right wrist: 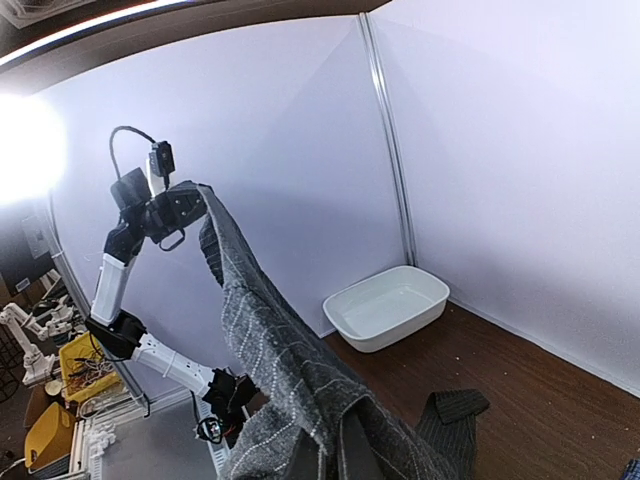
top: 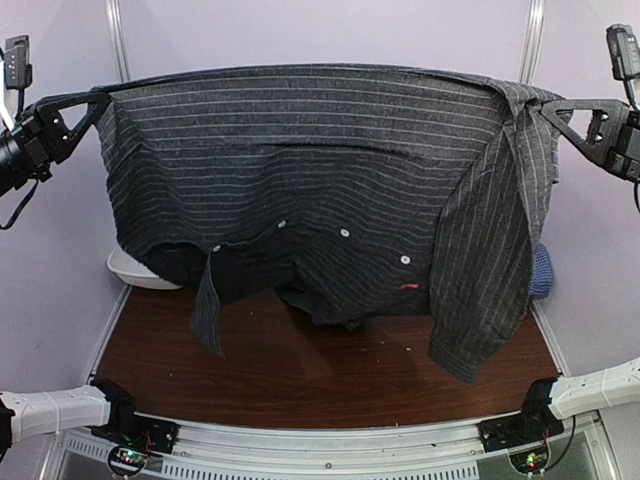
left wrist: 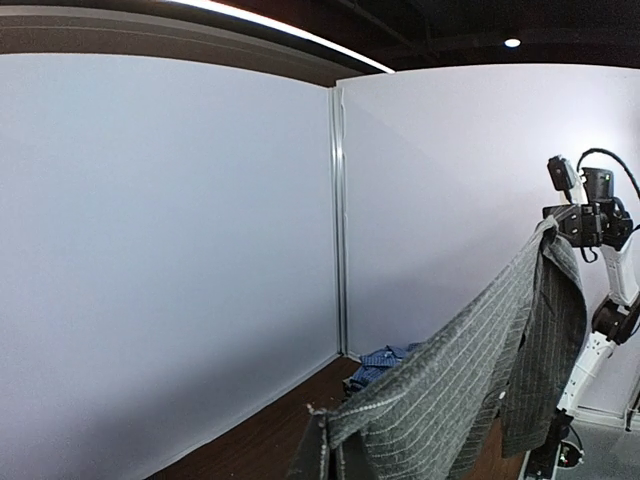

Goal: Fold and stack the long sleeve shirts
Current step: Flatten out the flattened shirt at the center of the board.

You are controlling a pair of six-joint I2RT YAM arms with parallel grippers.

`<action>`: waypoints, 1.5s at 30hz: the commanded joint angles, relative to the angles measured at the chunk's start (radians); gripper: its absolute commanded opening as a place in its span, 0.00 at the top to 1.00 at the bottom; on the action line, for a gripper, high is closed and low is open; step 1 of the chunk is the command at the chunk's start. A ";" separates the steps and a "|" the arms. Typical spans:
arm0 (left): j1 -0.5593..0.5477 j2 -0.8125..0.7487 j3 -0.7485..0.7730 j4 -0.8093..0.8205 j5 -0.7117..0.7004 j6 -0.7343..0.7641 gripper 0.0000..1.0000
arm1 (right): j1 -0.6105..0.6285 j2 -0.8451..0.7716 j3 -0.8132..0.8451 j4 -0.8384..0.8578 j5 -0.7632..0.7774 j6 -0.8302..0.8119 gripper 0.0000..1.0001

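The black pinstriped shirt [top: 320, 190] hangs stretched wide in the air between my two grippers, its lower part and sleeves hanging free above the table. My left gripper [top: 97, 100] is shut on its left top corner; in the left wrist view the cloth [left wrist: 450, 390] runs from my closed fingertips [left wrist: 335, 440] across to the other arm. My right gripper [top: 545, 108] is shut on the right top corner; the cloth [right wrist: 270, 350] drapes over its fingers [right wrist: 335, 455]. The blue-and-white check shirt [top: 541, 270] lies crumpled at the back right corner, mostly hidden; it also shows in the left wrist view [left wrist: 385, 360].
A white plastic tub [top: 135, 268] stands at the table's back left, also in the right wrist view [right wrist: 388, 308]. The brown table [top: 300, 370] is walled by pale panels at back and sides. A sleeve cuff [right wrist: 450, 405] hangs above the table.
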 commanded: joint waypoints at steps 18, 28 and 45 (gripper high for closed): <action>0.016 0.302 0.124 -0.029 -0.357 -0.018 1.00 | -0.008 0.155 0.091 -0.075 0.579 0.030 1.00; 0.016 0.438 0.252 -0.029 -0.341 0.002 1.00 | -0.016 0.299 0.224 -0.084 0.645 -0.012 1.00; 0.016 0.071 0.100 -0.033 0.029 -0.060 1.00 | -0.016 0.076 0.050 -0.112 0.108 0.120 1.00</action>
